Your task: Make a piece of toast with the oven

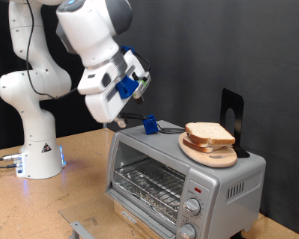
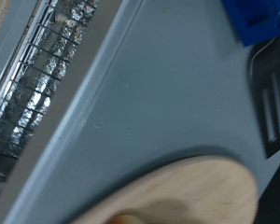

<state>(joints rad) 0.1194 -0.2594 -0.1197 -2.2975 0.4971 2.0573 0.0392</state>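
Note:
The silver-grey oven (image 1: pixel 224 179) stands on the wooden table at the exterior view's lower right, and its wire rack (image 1: pixel 148 182) shows through the front. Two pieces of toast (image 1: pixel 209 134) lie on a round wooden plate (image 1: pixel 211 155) on top of the oven. My gripper (image 1: pixel 123 115) hangs over the oven's top corner at the exterior view's left, apart from the toast, with nothing seen between its fingers. The wrist view shows the oven's grey top (image 2: pixel 168 103), the plate's edge (image 2: pixel 191 191) and the rack (image 2: pixel 33 79); the fingers do not show there.
A small blue object (image 1: pixel 149 124) with a black slotted spatula sits on the oven top near the gripper and also shows in the wrist view (image 2: pixel 261 19). A black stand (image 1: pixel 232 115) rises behind the plate. Round knobs (image 1: pixel 194 207) are on the oven's front. A black curtain hangs behind.

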